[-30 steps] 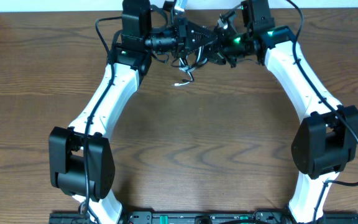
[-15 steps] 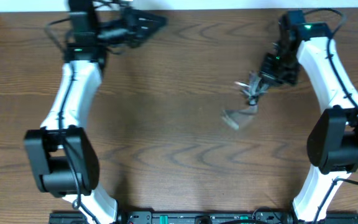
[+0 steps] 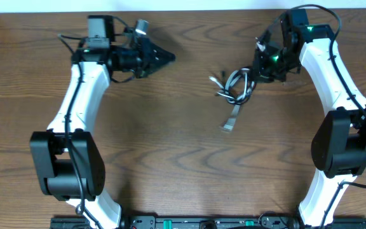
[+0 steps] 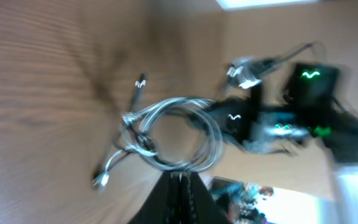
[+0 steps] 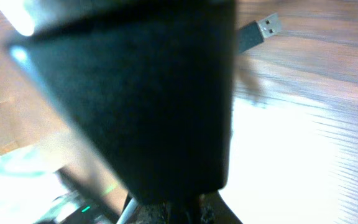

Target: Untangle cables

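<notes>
Two cables (image 3: 236,90) are seen knotted in one loop over the counter (image 3: 183,159), with a plug end trailing nearest. Just right of them, the right gripper (image 3: 258,71) is clamped on the loop's edge. Well left of them, the left gripper (image 3: 168,57) is pinched shut and empty. If the cables are pulled from one side only, the knot could be tightened.

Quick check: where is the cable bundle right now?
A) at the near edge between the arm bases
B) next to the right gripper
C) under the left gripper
B: overhead, the cables sit bunched at the right gripper, with the left gripper well apart from them.
</notes>
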Controlling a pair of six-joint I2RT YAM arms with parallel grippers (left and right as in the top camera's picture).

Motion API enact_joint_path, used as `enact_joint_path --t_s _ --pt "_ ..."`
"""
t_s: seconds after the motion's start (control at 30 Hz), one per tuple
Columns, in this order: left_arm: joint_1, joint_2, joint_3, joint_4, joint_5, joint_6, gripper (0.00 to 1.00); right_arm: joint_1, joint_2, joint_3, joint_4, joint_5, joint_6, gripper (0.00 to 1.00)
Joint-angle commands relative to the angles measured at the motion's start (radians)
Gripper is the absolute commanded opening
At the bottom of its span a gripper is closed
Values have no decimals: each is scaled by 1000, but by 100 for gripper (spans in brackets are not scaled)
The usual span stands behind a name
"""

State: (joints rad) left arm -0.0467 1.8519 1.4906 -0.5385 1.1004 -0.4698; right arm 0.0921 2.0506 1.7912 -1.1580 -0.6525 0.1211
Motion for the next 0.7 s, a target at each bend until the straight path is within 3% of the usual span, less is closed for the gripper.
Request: enact_joint_path --t_s 0.0,0.17,0.23,0.27,0.33,0.67 --pt "-56 -17 5 -60 -215 100 8 -29 -8 6 10 -193 -56 1" --pt "-120 -15 5 -131 -312 111 8 -28 5 -1 22 -196 -84 1" --pt "-141 -15 5 -138 -311 119 13 -24 8 -1 21 -198 -94 1" --pt "-157 -11 5 -137 -312 131 23 -21 9 -1 22 -224 -113 1" --pt "-176 5 5 -135 -313 145 26 -19 9 -1 26 -279 -134 1" --pt "-271 116 5 -45 -196 127 34 -36 9 -1 21 -309 -134 1"
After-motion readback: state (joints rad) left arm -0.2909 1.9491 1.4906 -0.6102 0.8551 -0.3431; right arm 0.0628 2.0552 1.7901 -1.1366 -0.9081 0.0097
